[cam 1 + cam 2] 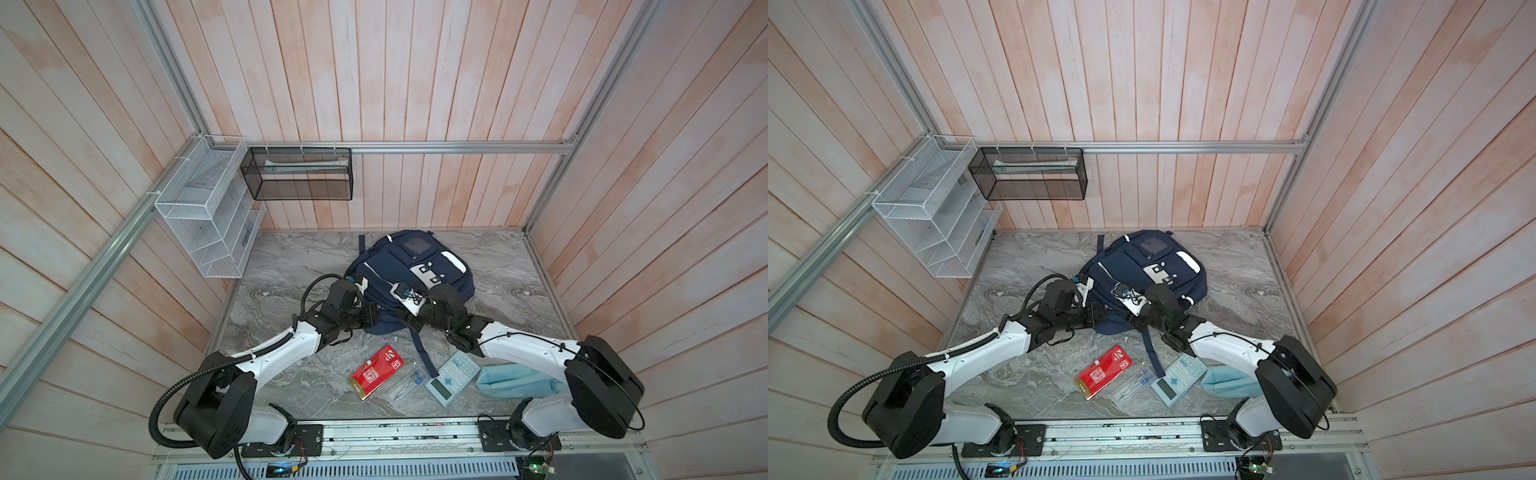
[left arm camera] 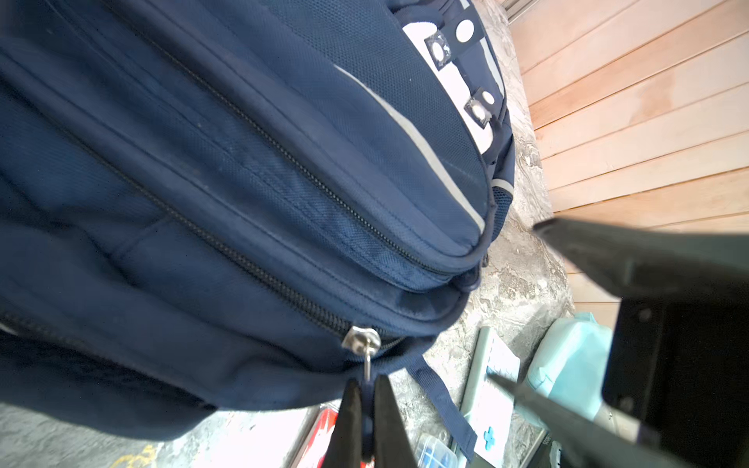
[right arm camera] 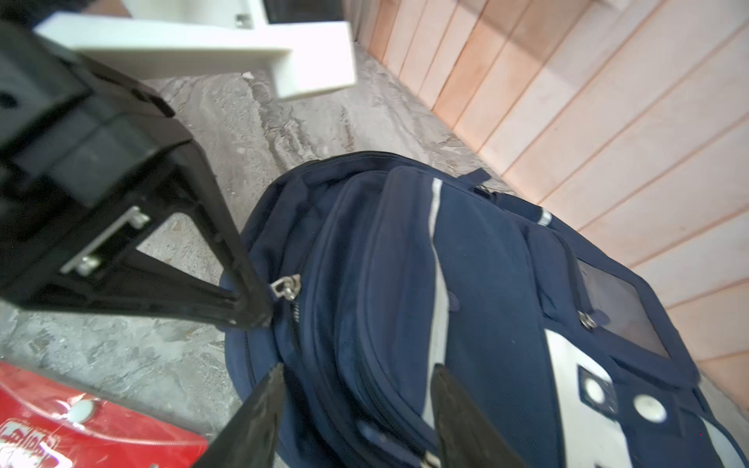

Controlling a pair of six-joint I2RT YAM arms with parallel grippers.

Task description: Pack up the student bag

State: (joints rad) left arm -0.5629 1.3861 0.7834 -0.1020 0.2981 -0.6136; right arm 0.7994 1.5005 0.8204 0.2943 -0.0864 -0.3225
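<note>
Pinching the navy zip pull [image 2: 367, 423] below the metal slider [image 2: 362, 339], the left gripper [image 2: 367, 389] has its fingers clamped together on it at the bag's [image 1: 409, 266] near edge. The right gripper [image 3: 358, 370], just beside the left one, has its fingers spread apart with nothing between them, tips hovering over the bag's blue fabric. One bag lies flat on the marble table [image 1: 291, 266] ahead of both grippers, stretching away from them toward the back wall. Two zip tracks cross it in the left wrist view. It carries a white patch [image 3: 575, 389] with dark button tabs, grey-white stripes and a clear window pocket [image 3: 620, 308]; no brand or label on it can be read. Behind the grippers, toward the arm bases, four loose things lie in a row, one of each: a red packet [image 1: 377, 372] with white print and a white corner mark too small to read, a clear case [image 1: 409, 383] of drawing tools, a pale calculator [image 1: 452, 378] whose key markings cannot be made out, and a light-blue pouch [image 1: 515, 384] partly under the right arm. A bag strap runs back between the case and the calculator. Two baskets hang far ahead and to the left of the left gripper, one white wire basket [image 1: 203, 208] and one black mesh basket [image 1: 297, 178]
</note>
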